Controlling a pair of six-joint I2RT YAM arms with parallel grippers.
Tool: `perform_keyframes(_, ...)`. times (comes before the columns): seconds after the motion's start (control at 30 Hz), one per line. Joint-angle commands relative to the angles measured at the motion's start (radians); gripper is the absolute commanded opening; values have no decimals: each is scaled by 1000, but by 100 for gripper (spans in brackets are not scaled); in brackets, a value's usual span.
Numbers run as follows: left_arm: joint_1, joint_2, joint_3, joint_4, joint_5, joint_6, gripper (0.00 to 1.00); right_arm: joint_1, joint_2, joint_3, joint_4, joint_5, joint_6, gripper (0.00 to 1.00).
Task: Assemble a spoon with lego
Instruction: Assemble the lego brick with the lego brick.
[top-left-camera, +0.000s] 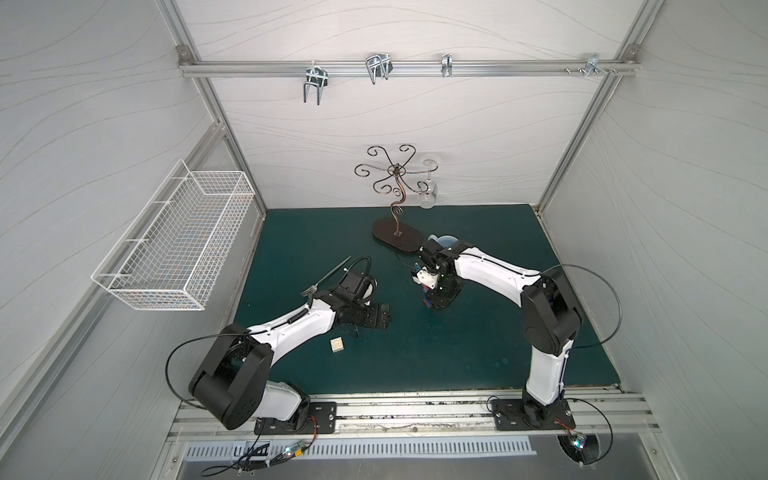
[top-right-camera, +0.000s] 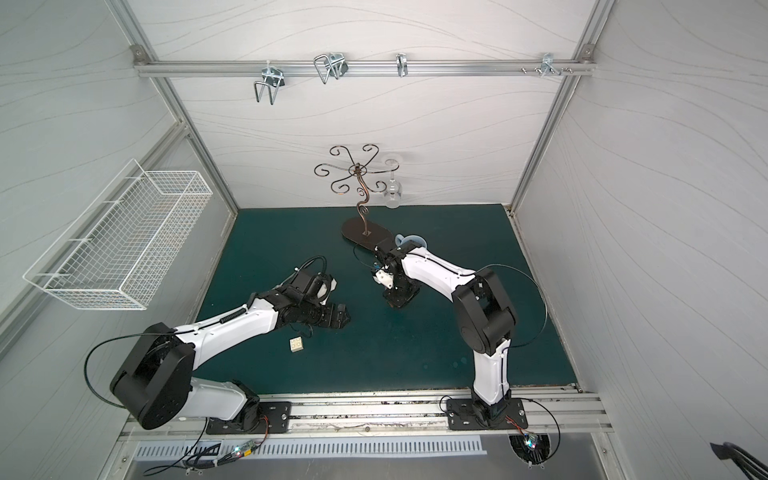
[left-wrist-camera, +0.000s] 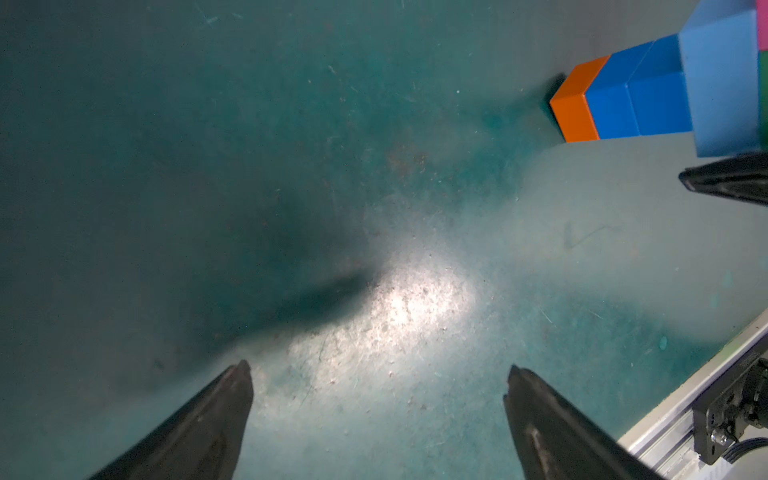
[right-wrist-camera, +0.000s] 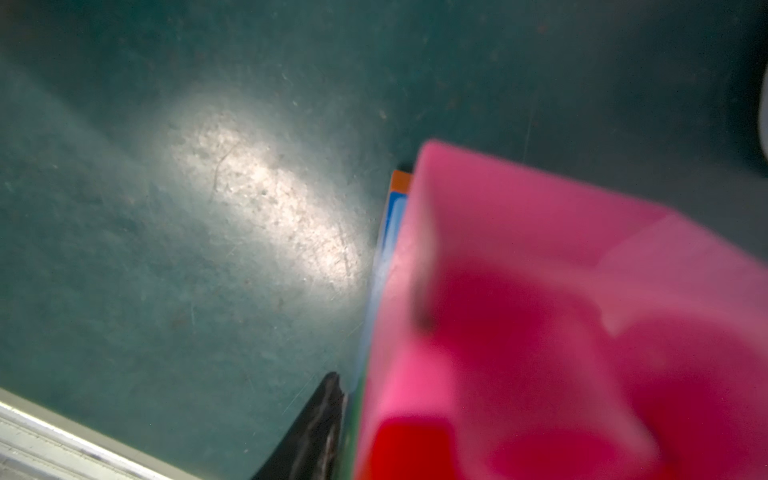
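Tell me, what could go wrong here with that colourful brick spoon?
1. The spoon seems to touch the mat only by its narrow orange end; if the right fingers loosen, it may topple or snap.
2. The white brick lies near the left arm, which could knock it away.
3. The fork lies by that arm too.

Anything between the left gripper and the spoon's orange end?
Nothing: in the left wrist view only bare green mat lies between the open left gripper and the spoon.

Twin overhead views down onto the mat (top-left-camera: 436, 353); both wrist views close on the spoon (left-wrist-camera: 665, 87).
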Motion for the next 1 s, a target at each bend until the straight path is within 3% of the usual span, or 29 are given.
perform_keyframes(0.0, -5, 1, 47, -4, -19, 4, 100, 0, 7, 15, -44, -17, -9, 46)
perform_keyframes(0.67, -6, -10, 70, -84, -91, 1, 100, -13, -19, 65, -68, -43, -5, 59)
perform_keyframes(0.87, -5, 11, 216, -460, -316, -128, 100, -24, -66, 48, -51, -32, 17, 61)
perform_keyframes(0.97, -4, 7, 224, -577, -362, -174, 100, -35, -98, 46, -37, -15, 27, 62)
